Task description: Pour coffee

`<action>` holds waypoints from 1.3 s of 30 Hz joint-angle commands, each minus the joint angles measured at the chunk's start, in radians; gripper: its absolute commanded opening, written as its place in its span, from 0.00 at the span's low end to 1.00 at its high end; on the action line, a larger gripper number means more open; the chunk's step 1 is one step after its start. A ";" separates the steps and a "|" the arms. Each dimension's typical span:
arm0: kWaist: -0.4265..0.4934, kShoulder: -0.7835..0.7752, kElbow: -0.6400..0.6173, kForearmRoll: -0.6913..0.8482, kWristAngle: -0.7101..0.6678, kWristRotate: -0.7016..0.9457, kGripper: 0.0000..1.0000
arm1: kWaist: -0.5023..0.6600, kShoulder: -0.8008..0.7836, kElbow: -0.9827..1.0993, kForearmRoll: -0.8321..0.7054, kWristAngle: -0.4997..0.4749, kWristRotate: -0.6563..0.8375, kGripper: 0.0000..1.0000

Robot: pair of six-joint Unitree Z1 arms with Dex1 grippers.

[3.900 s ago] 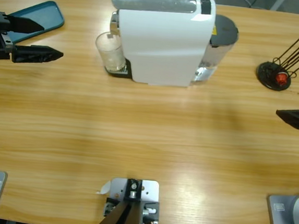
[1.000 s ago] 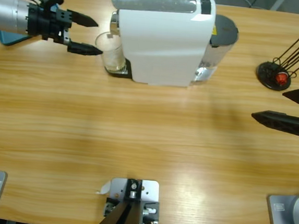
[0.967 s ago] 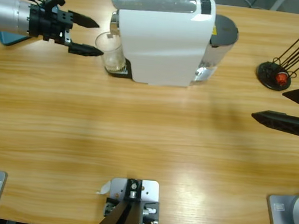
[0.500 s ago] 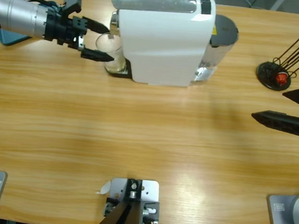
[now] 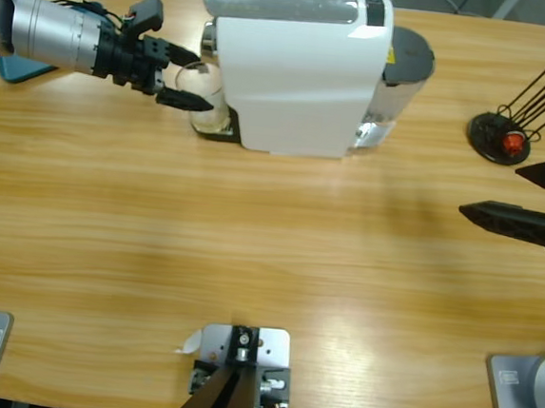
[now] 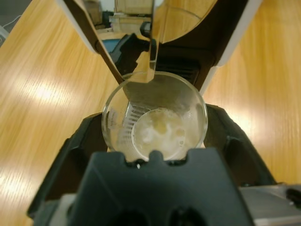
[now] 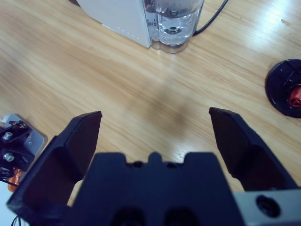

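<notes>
A clear glass (image 5: pixel 214 89) stands on the drip tray of the white coffee machine (image 5: pixel 298 73), under its spout (image 6: pixel 150 52). A shallow layer of pale yellowish coffee (image 6: pixel 162 129) with some foam lies in the bottom of the glass (image 6: pixel 155 117). My left gripper (image 5: pixel 202 83) reaches in from the left and has closed on the glass, one black jaw on each side and against its wall. In the left wrist view the glass fills the gap of that gripper (image 6: pixel 155 120). My right gripper (image 5: pixel 491 192) hangs open over bare table at the right edge, holding nothing (image 7: pixel 155 115).
The machine's water tank (image 5: pixel 404 63) sits at its back right and shows in the right wrist view (image 7: pixel 176 19). A black capsule stand with a red capsule (image 5: pixel 500 138) is at the far right. A blue tray (image 5: pixel 17 69) lies under the left arm.
The left arm has advanced rightward from the table's left end until its jaws came around the glass. The right gripper moved in slightly earlier and has since held still.
</notes>
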 commanded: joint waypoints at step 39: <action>0.502 0.041 -0.001 -0.299 0.437 -0.504 0.00 | -0.019 -0.010 0.006 -0.001 -0.017 0.024 1.00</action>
